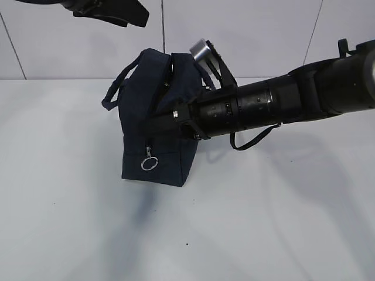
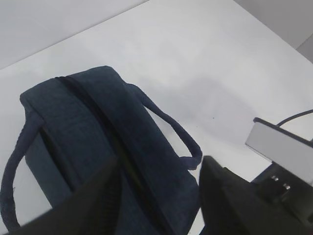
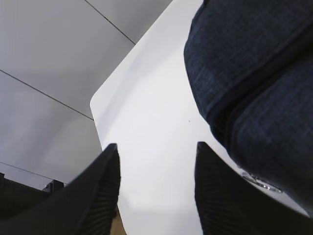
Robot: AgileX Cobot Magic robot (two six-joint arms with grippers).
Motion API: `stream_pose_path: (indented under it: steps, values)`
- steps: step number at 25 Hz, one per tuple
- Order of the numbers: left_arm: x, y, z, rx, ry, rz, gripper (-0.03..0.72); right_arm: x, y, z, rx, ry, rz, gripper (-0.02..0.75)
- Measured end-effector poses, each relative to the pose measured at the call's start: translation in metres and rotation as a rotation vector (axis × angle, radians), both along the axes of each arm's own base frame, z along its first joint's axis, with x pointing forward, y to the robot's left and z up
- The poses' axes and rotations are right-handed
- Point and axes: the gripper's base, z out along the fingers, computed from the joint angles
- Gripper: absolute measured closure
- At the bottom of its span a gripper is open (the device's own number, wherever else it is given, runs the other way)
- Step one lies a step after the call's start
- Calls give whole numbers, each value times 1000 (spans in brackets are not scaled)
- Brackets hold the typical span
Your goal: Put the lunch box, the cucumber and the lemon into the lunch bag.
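Note:
The dark navy lunch bag (image 1: 158,126) stands upright mid-table, its metal ring pull (image 1: 149,164) hanging low on the near end. My right arm reaches across from the right to in front of the bag's near face. My right gripper (image 3: 156,147) is open and empty beside the bag (image 3: 254,83), over bare table, with the ring pull (image 3: 261,182) by its right finger. My left gripper (image 2: 159,161) is open and empty, hovering above the bag's top (image 2: 98,127). I cannot tell if the top zipper (image 2: 102,117) is open or shut. The lunch box, cucumber and lemon are out of view.
The white table (image 1: 263,222) extends round the bag, and its far edge meets a grey panelled wall (image 1: 246,35). My left arm (image 1: 111,12) hangs at the top left of the exterior view. A loose black cable (image 1: 252,140) dangles under the right arm.

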Motion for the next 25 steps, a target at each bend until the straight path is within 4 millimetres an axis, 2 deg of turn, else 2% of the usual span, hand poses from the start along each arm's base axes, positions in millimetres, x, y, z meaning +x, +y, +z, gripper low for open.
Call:
stream_pose_path:
  steps: [4,11,13,19,25]
  values:
    - [-6,2,8,9,-18,-10,343,-3,5,-6,-65,2,3,381]
    - [-27,15,20,81,-86,3,379,-24,40,-20,-255,-67,58,404]
    - [-36,26,23,97,-112,38,382,-27,45,-22,-291,-73,43,405]
    - [-59,71,28,106,-158,179,384,-19,41,-26,-329,4,-100,420]
    - [-75,86,24,131,-181,232,384,-18,45,-23,-342,38,-203,458]
